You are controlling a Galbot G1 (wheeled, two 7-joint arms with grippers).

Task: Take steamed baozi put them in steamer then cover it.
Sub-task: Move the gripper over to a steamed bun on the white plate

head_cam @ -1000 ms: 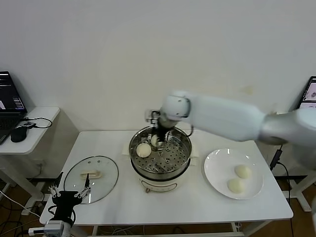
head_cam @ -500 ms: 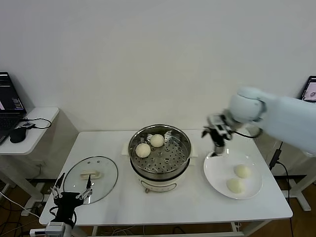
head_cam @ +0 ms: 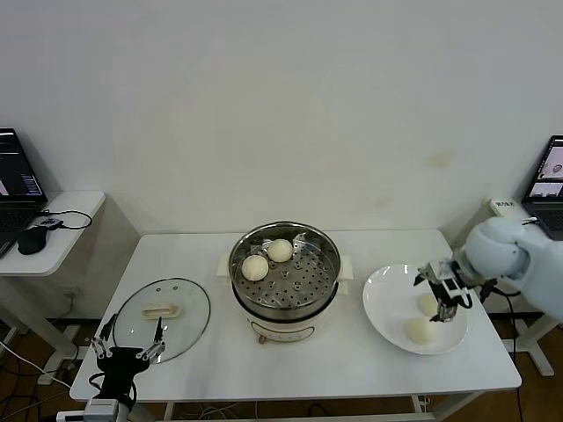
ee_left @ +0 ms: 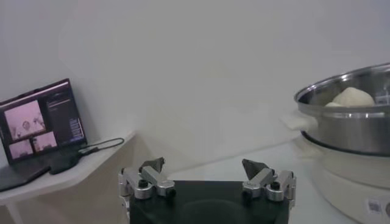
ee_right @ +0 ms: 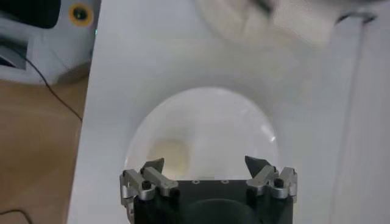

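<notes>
Two buns in the pot, two on the plate

Two steamed baozi [head_cam: 267, 258] are seen inside the steamer [head_cam: 285, 274]; two lie on the white plate [head_cam: 383, 301]. The right gripper [head_cam: 444, 290] is held wide open and empty above them. The left gripper [head_cam: 126, 350] is parked, open, near the cover [head_cam: 163, 316].
</notes>
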